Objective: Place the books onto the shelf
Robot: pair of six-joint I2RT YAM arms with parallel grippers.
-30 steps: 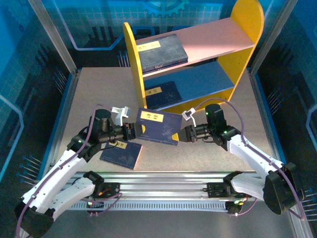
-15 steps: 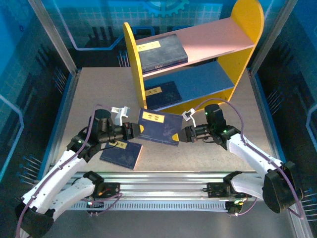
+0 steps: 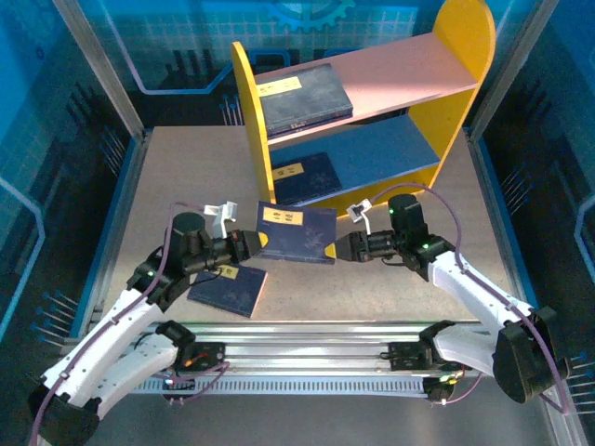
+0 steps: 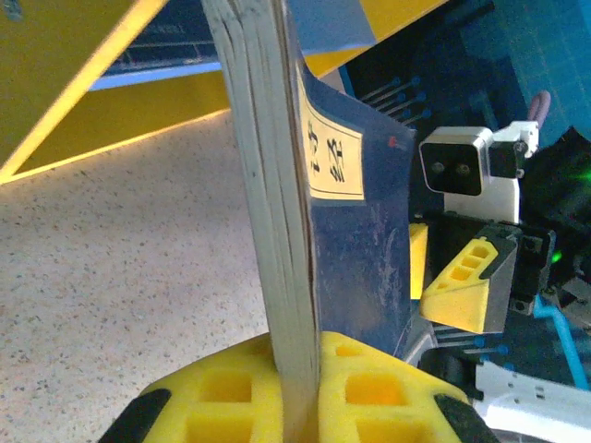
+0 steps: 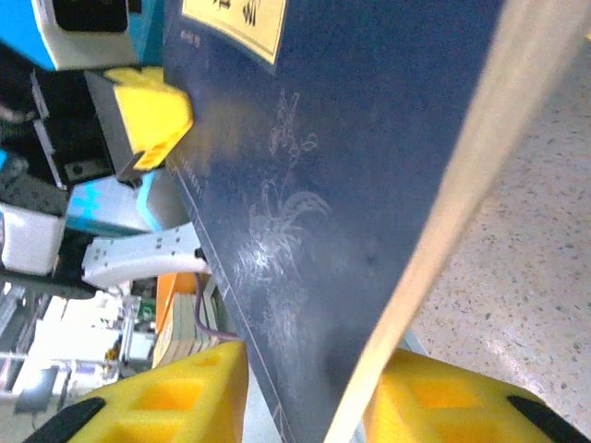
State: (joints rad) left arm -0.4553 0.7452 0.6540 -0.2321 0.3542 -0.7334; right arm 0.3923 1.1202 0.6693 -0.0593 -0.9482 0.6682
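While the left end effector [image 3: 249,245] is pinched tight on the left edge of a navy book [image 3: 296,232], holding it between the two arms just in front of the shelf [image 3: 249,111], the right end effector [image 3: 342,248] meets the same book's right edge. At the left wrist, the yellow pads [image 4: 222,392] squeeze the book's page edge. At the right wrist, the book stands between the yellow fingers [image 5: 175,397], but I cannot tell whether they press it or stand slightly off. A second book [image 3: 302,98] lies on the pink upper board [image 3: 409,74], a third book [image 3: 305,177] on the blue lower board [image 3: 390,153], and a fourth book [image 3: 228,288] flat on the tabletop [image 3: 186,177] beside the left arm.
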